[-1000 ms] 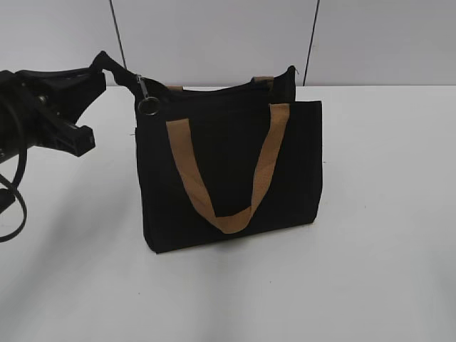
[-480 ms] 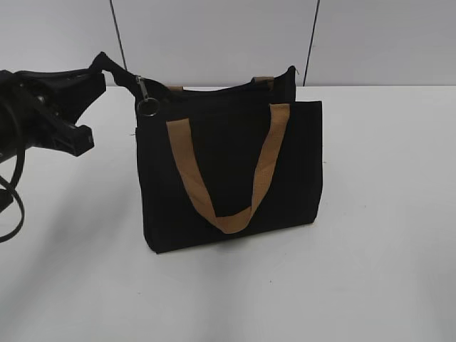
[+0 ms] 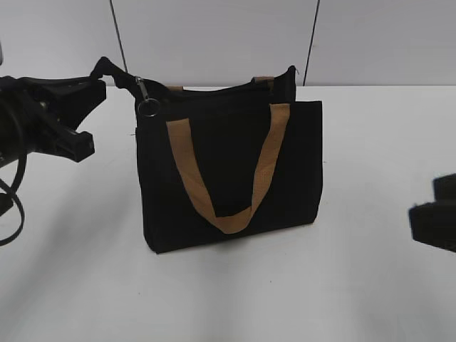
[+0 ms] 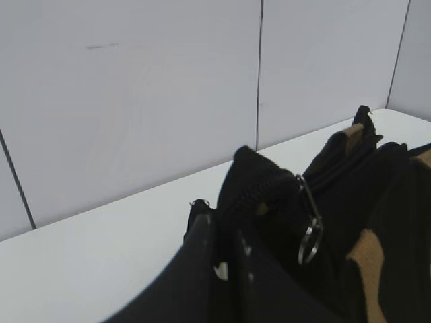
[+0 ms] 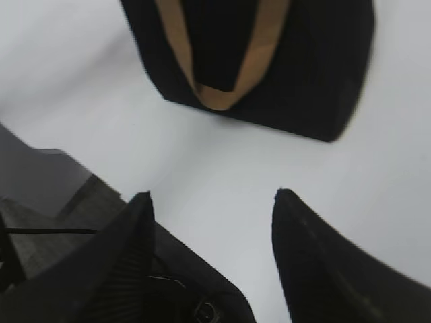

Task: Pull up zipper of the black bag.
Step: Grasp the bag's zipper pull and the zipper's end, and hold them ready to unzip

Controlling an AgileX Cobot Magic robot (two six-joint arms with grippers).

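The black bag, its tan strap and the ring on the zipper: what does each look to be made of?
The black bag looks like matte woven fabric: dull, no shine, soft edges. The tan strap seems flat webbing, hanging limp in a U; any weave is too blurred to confirm. The ring on the zipper looks like polished metal, thin and silvery with bright glints.

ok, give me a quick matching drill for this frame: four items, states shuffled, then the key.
Items:
1. left hand
2. right hand
3. pull ring
4. front strap

States:
A. hangs in a U on the black bag
B. open above the table
C. dangles at the bag's top left corner
D. shut on the fabric tail by the zipper

Pairs: 1-D, 2-B, 3-C, 4-A
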